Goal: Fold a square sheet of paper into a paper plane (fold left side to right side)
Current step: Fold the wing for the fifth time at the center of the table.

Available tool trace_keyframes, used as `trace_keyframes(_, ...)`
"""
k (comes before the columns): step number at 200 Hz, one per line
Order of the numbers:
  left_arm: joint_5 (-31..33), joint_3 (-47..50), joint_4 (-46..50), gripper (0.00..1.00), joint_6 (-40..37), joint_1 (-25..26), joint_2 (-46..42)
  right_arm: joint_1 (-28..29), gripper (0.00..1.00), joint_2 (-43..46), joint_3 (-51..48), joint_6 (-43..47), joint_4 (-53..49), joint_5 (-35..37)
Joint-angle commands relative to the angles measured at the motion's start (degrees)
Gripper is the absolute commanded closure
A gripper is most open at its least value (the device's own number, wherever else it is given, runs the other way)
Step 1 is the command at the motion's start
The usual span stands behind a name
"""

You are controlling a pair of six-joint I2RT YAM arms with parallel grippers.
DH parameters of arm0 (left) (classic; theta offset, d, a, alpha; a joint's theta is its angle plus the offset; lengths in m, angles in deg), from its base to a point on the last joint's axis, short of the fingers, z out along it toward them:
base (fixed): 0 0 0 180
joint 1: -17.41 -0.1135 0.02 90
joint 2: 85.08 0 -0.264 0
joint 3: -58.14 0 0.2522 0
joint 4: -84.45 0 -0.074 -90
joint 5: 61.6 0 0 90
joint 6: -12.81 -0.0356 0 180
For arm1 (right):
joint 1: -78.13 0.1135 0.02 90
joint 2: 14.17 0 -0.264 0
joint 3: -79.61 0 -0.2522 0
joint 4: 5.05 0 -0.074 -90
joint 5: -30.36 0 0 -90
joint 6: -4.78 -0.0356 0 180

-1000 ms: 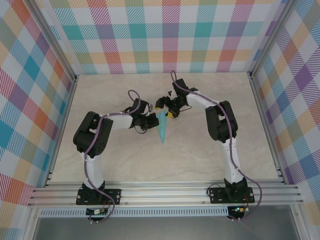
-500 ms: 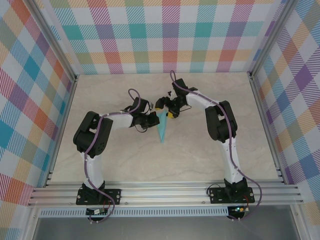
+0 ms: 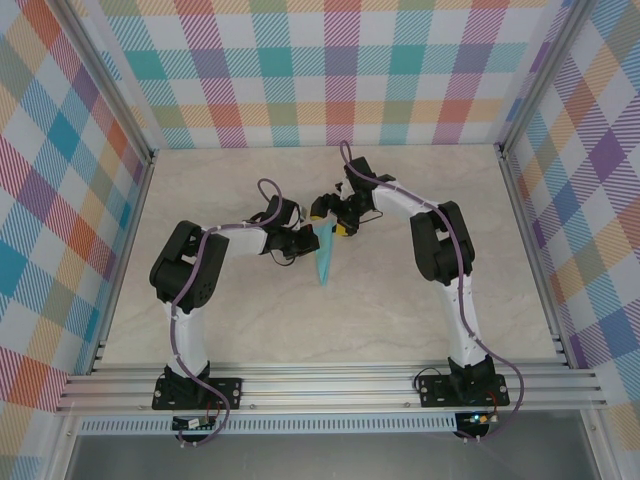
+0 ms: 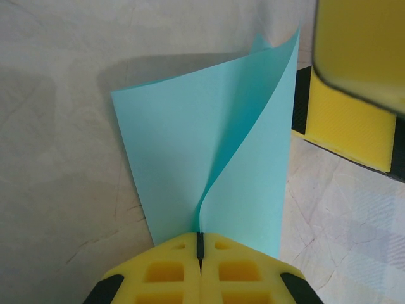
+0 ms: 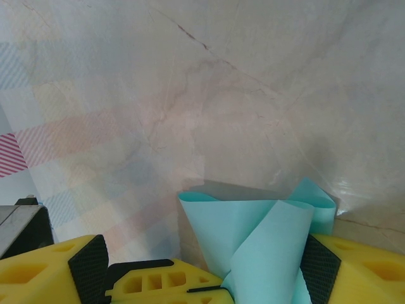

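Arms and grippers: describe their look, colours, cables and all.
Both the left arm and right arm have white links, bulky black joints and a purple cable looped along them, on black base plates. The left gripper and right gripper have yellow fingers with moulded pockets and black trim.

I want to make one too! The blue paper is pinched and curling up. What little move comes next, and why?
Probably the left end effector, shut on a raised flap of the paper, should hold it still while the right end effector moves toward the front along the paper: the flap stands curled, uncreased. The right end effector is open around the paper.
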Motion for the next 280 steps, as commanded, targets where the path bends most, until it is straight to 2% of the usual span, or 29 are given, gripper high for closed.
trace_keyframes(1, -0.41, 0.54, -0.38, 1.0, 0.07, -0.96, 2.31, -0.78, 0.17, 1.31, 1.11, 0.72, -1.49, -0.32)
trace_keyframes(45, -0.17, 1.67, -1.04, 1.0, 0.56, -0.87, 3.04, -3.35, 0.12, 7.83, -0.07, 1.36, -1.55, 0.16)
trace_keyframes(73, 0.05, 1.65, -0.91, 1.0, 0.51, -0.88, 2.94, -4.43, 0.14, 14.34, -6.58, 2.75, -0.98, 0.93)
trace_keyframes(95, 0.06, 1.53, -0.74, 1.0, 0.43, -0.87, 2.88, -4.52, 0.36, 20.01, -15.23, 3.18, 1.03, -2.14)
trace_keyframes(131, 0.41, 1.6, -0.26, 1.0, 0.27, -0.87, 2.45, -2.97, 0.73, 26.76, -32.4, -0.85, 10.7, -7.78)
trace_keyframes(143, 0.57, 1.58, -0.1, 1.0, 0.17, -0.87, 2.34, -1.64, 0.83, 27.34, -35.99, -2.46, 13.84, -8.91)
trace_keyframes(153, 0.71, 1.56, 0.09, 1.0, 0.09, -0.87, 2.33, -0.34, 0.87, 27.28, -38.21, -3.81, 16.12, -9.25)
trace_keyframes(189, 0.84, 1.38, 0.31, 1.0, 0.0, -0.87, 2.24, 3.55, 0.89, 25.71, -40.49, -6.27, 21.43, -8.76)
trace_keyframes(280, 1.02, 0.94, 0.61, 1.0, 0.04, -0.78, 2.29, 5.83, 0.88, 18.61, -34.52, -4.81, 17.85, -6.67)
